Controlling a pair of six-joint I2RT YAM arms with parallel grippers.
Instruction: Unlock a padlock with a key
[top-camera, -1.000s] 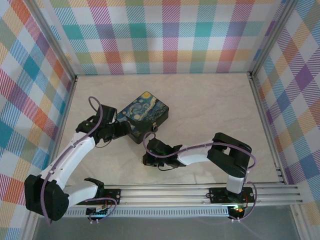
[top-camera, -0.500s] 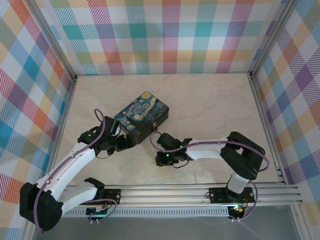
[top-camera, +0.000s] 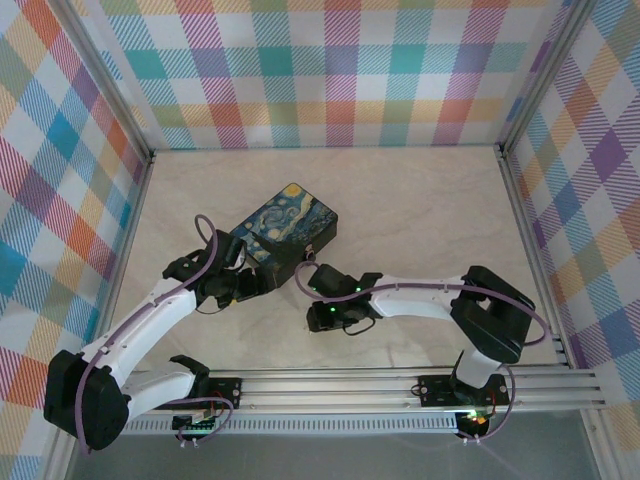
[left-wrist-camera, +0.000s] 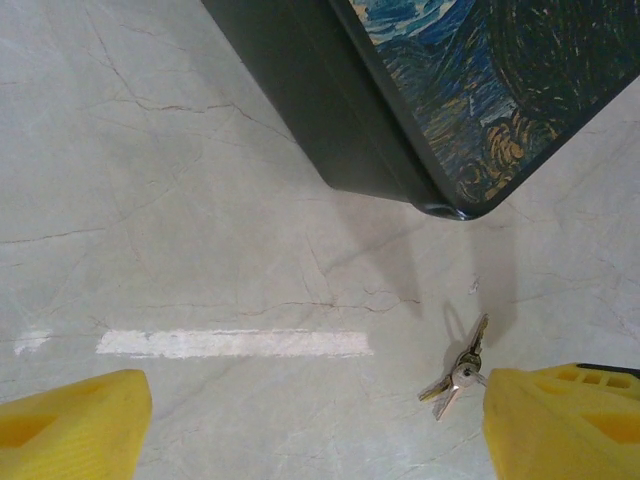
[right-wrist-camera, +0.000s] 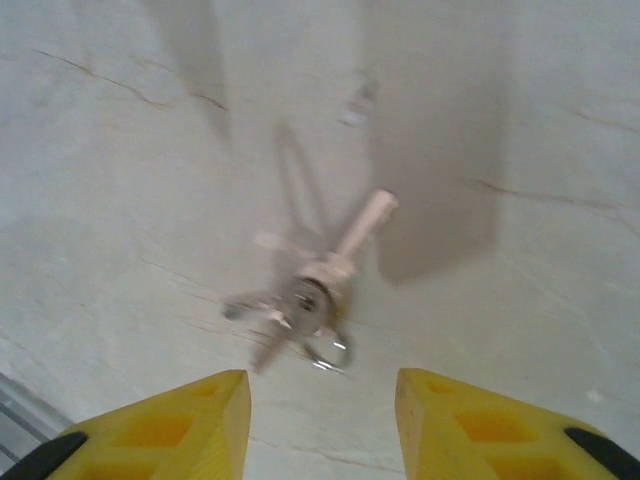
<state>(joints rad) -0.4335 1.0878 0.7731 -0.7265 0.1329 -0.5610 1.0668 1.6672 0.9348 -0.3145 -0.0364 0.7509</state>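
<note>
Since a second ago the right gripper (right-wrist-camera: 322, 385) has swung away from the painted box (left-wrist-camera: 480, 80), its jaws now partly open and empty; the left gripper (left-wrist-camera: 315, 400) gapes wide, empty. Off the box's near corner the key (right-wrist-camera: 360, 230) lies flat, dead ahead of the right jaws, slanting across them.

the key bunch (right-wrist-camera: 305, 295) is rendered sharp in the left wrist view; the starry-night box (left-wrist-camera: 480, 80) near it is cut off above.

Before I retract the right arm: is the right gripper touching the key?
Apart. The right wrist view shows bare table between both yellow fingers of the right gripper and the key, which lies beyond their tips.
</note>
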